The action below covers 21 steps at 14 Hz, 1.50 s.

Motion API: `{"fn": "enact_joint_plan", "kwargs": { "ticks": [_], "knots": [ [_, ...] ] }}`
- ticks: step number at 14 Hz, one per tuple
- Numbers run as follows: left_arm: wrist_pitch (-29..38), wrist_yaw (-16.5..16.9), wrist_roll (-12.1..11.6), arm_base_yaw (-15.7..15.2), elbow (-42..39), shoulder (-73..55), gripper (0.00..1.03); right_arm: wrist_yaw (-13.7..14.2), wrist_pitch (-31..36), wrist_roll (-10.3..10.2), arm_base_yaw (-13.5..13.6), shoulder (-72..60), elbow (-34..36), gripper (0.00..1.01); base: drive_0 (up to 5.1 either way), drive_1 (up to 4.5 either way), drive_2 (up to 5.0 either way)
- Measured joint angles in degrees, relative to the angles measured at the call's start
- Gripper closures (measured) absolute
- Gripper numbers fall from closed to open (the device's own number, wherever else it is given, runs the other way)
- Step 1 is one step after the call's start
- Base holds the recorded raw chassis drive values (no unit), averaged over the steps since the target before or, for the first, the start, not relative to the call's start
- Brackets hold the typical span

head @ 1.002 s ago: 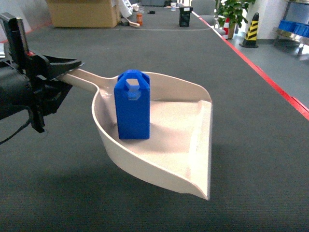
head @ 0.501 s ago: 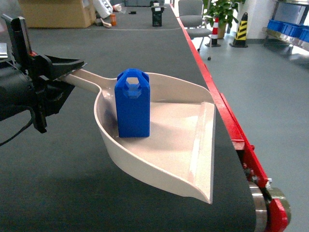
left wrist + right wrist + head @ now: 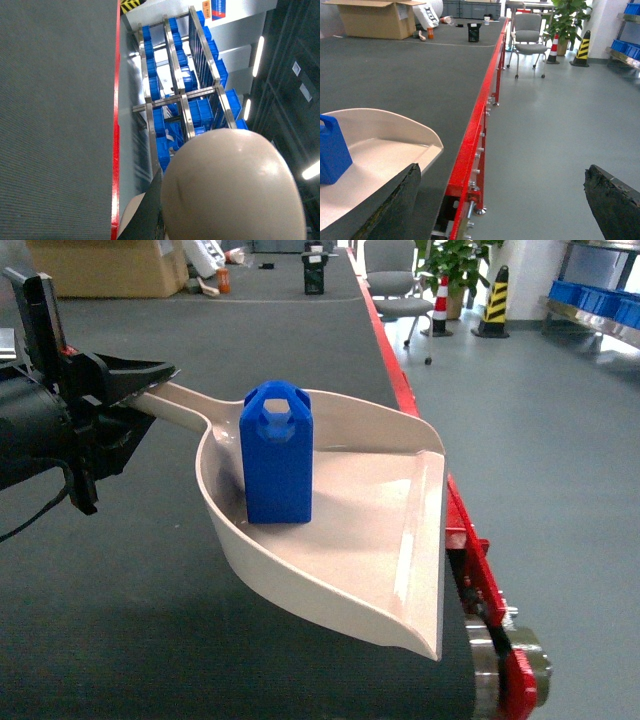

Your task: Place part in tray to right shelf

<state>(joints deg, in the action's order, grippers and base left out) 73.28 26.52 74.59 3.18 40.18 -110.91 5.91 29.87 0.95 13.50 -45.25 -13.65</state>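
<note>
view swing: your head camera has panned further right since a second ago | red table edge (image 3: pixel 455 510) now runs under the tray (image 3: pixel 400 540) lip | roller end (image 3: pixel 512 670) nearer centre | grey floor (image 3: pixel 560 460) fills more of frame

Bright, even indoor light falls from above. In the left wrist view, ceiling strip lights (image 3: pixel 258 55) burn white at the right edge. The cream tray (image 3: pixel 400 540) carries a soft sheen along its floor, and the blue part (image 3: pixel 276 455) throws a faint shadow onto it. The head view is sharp. The tray's underside (image 3: pixel 235 185) fills the left wrist view's foreground, slightly soft. In the right wrist view, the right tool's fingers (image 3: pixel 612 202) are dark and blurred.
</note>
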Motion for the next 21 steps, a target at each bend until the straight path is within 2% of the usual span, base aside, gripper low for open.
{"fn": "enact_joint_plan", "kwargs": {
  "ticks": [21],
  "knots": [
    [0.26, -0.13, 0.02, 0.0, 0.0, 0.09, 0.87, 0.0, -0.04, 0.0, 0.0, 0.0, 0.0, 0.03, 5.1, -2.39, -2.4]
  ]
}}
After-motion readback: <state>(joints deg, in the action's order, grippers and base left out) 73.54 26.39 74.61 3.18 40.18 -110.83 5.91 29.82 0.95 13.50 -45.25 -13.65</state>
